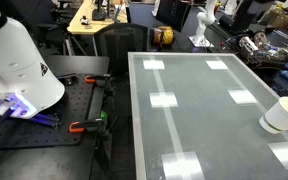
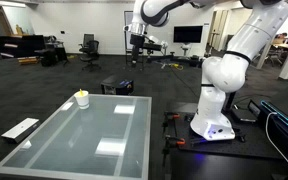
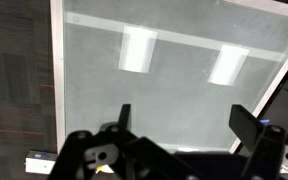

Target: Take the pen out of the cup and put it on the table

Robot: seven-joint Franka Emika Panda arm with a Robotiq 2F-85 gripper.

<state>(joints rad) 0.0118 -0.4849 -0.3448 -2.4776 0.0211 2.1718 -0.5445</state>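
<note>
The white cup [image 1: 280, 117] stands near one edge of the glossy glass table [image 1: 199, 110]. In another exterior view it sits at the table's far corner [image 2: 81, 99]. Its inside looks yellowish. I see a yellow bit at its rim, but I cannot make out the pen as a separate thing. My gripper [image 2: 136, 38] hangs high above the table, far from the cup. In the wrist view its two dark fingers [image 3: 184, 125] are spread wide and empty over bare glass [image 3: 174, 90]. The cup partly shows in the wrist view.
A black perforated bench [image 1: 34, 135] with orange-handled clamps [image 1: 84, 126] carries the white robot base [image 1: 19, 60] beside the table. A brown round object [image 1: 162, 36] lies beyond the table's far end. A black box [image 2: 117, 87] and a white flat board [image 2: 20, 128] are on the floor.
</note>
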